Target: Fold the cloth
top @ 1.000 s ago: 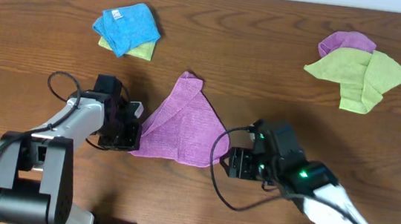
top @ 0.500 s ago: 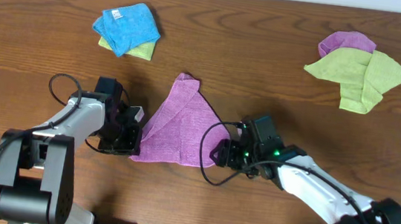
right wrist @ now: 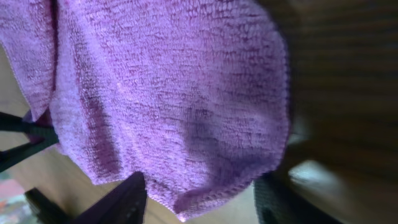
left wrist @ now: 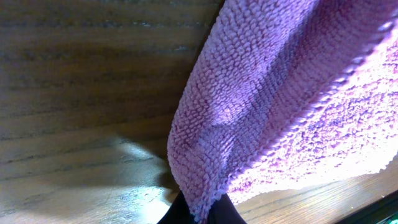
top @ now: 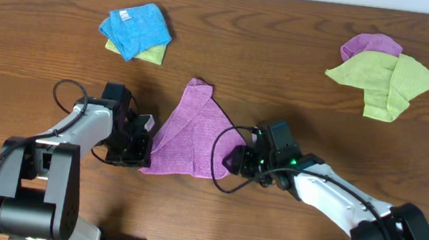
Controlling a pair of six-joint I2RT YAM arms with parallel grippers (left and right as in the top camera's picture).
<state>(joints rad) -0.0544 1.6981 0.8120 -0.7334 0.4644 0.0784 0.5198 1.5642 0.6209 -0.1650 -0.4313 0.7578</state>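
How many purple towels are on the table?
2. One lilac-purple terry towel lies in the centre; another purple towel sits at the top right, partly under a lime-green cloth. Others may hide underneath.

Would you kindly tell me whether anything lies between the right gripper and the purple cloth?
Nothing visible does. The right gripper stands open with the purple cloth corner between its fingers; the blue pile and the green pile lie far off.
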